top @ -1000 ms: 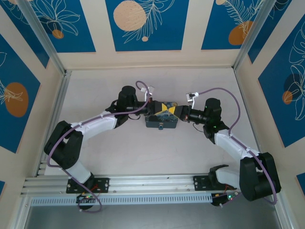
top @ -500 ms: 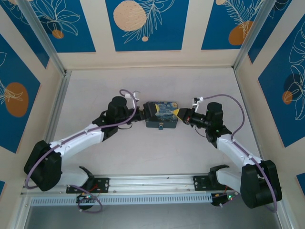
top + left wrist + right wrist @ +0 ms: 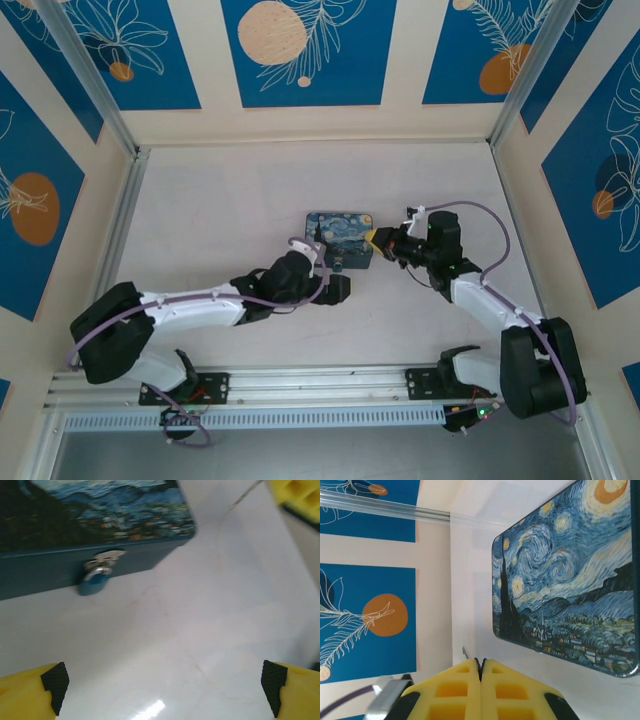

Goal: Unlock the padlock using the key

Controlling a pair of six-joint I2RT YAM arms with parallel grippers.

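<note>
- Ahead of L gripper [image 3: 165, 680], a bit to its left: padlock [image 3: 95, 580], small blue body w/ silvery shackle, hanging on the front wall of the starry-night tin box [image 3: 75, 562]. Btwn its fingers [image 3: 50, 682] there's just bare table [image 3: 175, 640].
- Changed in last sec: L gripper was shut, well above the box's left part. Now its jaws are spread wide, the arm has pulled back to the box's near side, and it touches nothing.
- Box sits flat on the table on its own, lid up, approx same spot as before.
- R gripper [image 3: 480, 666]: pads pressed together, unchanged, just off the box's right end. A thin grey sliver pokes out beside its tips, prob. the key [image 3: 464, 652], but it's too small to be sure. Box lies ahead & to the right of those tips.
- Meaning, as I read it: box isn't steadied, and the padlock is now ahead of L, a bit to its left. Key isn't at the lock yet and the shackle looks closed, so the unlock hasn't started.
- Likely need: L steadies the padlock or box before R brings the key round. Otherwise the tin may slide.
</note>
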